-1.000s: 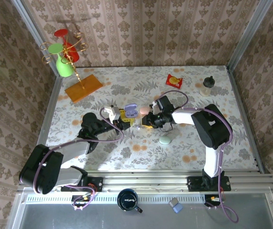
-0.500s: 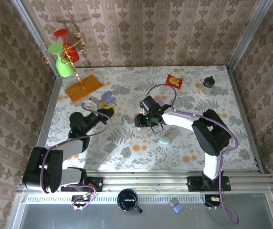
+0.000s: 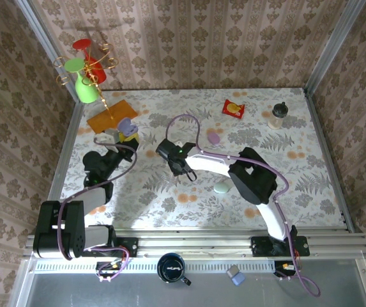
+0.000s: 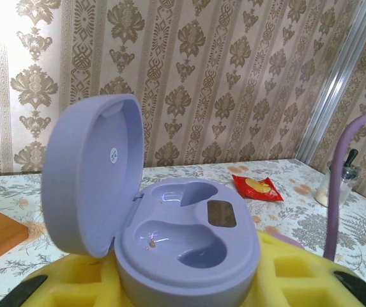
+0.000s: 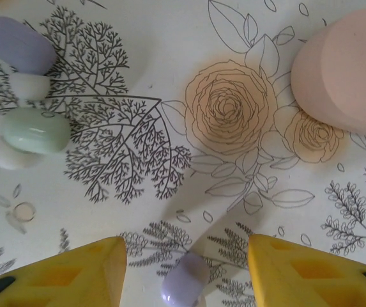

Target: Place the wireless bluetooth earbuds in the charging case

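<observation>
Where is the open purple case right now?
The purple case is clamped in the left gripper at the far left of the top view, next to the orange board, lid open.

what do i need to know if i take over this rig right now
Left end effector: shut on the open lilac charging case, lid up, both sockets empty.
Right end effector: open, low over the table, with a lilac earbud lying between its fingers, not gripped.
Also on the table: second lilac earbud, mint earbud, pink case.
Done: case open and in hand.
Left: grip each lilac earbud and seat it in the case.
</observation>
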### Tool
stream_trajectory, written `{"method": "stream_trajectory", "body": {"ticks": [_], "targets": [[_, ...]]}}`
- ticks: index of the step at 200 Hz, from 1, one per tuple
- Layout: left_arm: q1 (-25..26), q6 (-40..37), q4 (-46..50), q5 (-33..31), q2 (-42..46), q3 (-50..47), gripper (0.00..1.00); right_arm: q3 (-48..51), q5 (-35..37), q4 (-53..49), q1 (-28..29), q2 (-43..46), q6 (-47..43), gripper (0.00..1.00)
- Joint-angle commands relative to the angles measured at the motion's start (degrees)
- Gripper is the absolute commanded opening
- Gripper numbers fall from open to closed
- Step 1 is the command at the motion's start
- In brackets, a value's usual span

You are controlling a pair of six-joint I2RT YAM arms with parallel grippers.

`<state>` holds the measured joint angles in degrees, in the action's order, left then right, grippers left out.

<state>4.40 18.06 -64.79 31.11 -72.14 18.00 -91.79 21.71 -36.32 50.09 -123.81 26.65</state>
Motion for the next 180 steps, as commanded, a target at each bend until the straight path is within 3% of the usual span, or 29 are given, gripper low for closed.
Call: {"method": "stream_trajectory", "body": {"ticks": [1, 95, 180], "targets": [[-0.3, 1.36, -2.86, 1.22, 0.82, -0.5, 0.25, -3.69, 7.04, -6.76, 0.64, -2.47, -1.42, 0.54], [-0.27, 1.55, -3.58, 2.11, 0.07, -0.33, 0.25, -1.46, 6.46, -7.63, 0.91, 0.05, -2.15, 0.45], [-0.29, 1.84, -4.19, 2.46, -0.62, -0.16, 0.25, -1.62, 6.84, -9.38, 1.06, 0.18, -2.02, 0.28]]}}
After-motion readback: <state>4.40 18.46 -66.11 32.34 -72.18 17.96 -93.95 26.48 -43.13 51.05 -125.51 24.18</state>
